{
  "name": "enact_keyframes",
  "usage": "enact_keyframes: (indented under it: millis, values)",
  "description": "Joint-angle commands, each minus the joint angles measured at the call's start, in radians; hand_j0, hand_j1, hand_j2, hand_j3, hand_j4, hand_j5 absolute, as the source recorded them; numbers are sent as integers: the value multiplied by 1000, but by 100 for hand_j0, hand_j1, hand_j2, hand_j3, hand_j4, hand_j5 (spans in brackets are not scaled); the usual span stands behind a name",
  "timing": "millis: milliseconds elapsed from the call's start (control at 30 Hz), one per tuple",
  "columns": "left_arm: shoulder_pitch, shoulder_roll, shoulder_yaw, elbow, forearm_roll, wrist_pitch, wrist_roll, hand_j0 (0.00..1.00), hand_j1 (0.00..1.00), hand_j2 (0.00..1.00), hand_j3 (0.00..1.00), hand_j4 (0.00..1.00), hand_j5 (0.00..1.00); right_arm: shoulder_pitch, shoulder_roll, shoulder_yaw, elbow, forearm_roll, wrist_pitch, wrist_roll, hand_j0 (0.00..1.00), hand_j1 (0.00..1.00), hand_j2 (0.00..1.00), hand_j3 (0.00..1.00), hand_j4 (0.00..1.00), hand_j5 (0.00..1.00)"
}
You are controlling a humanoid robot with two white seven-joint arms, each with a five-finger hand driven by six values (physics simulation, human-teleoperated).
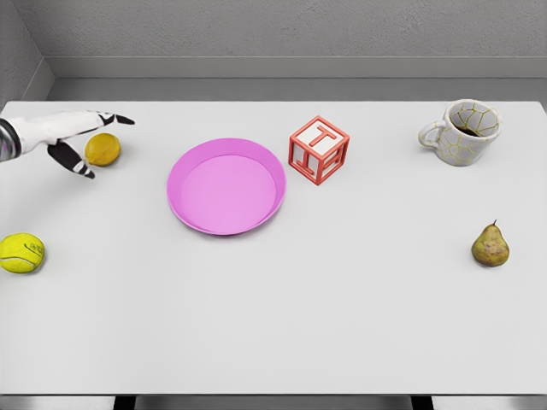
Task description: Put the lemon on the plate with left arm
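Note:
A yellow lemon (103,149) lies on the white table at the far left. My left hand (92,143) reaches in from the left edge and straddles it, fingers spread: the upper fingers (114,119) pass behind the lemon and the thumb (75,162) points down in front of it. The hand is open around the fruit, not closed on it. A pink plate (179,184) sits to the right of the lemon, near the table's middle, with nothing on it. The right arm does not show.
A tennis ball (21,253) rests at the left edge, nearer me than the lemon. A red letter cube (319,150) stands just right of the plate. A crackle-pattern mug (462,131) is at the back right and a pear (491,245) at the right.

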Motion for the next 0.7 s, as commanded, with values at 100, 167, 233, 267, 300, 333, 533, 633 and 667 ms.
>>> enact_keyframes:
  millis: [100,167,233,267,300,333,533,633,667]
  values:
    - [-15,-29,2,45,-27,45,2,100,100,100,100,100,100,0,0,0,0,0,0,0,100,100,100,100,100,100]
    - [-15,-35,1,49,-30,48,2,100,100,100,100,100,100,0,0,0,0,0,0,0,100,100,100,100,100,100]
    - [-17,-38,1,53,-30,53,2,100,100,100,100,100,100,0,0,0,0,0,0,0,100,100,100,100,100,100]
    - [-15,-43,1,53,-30,54,2,100,100,100,100,100,100,0,0,0,0,0,0,0,100,100,100,100,100,100]
    - [-15,-46,1,56,-30,54,2,100,100,100,100,100,100,0,0,0,0,0,0,0,100,100,100,100,100,100]
    - [-17,-49,1,68,-30,54,2,100,100,100,100,100,100,0,0,0,0,0,0,0,100,100,100,100,100,100]
    - [-31,-49,1,81,-58,62,4,100,100,100,100,100,100,0,0,0,0,0,0,0,100,100,100,100,100,100]
    - [-32,-58,1,81,-65,81,5,100,100,100,100,100,100,0,0,0,0,0,0,0,100,100,100,100,100,100]
    - [-32,-62,1,84,-77,81,5,100,100,100,100,100,100,0,0,0,0,0,0,0,100,100,100,100,100,100]
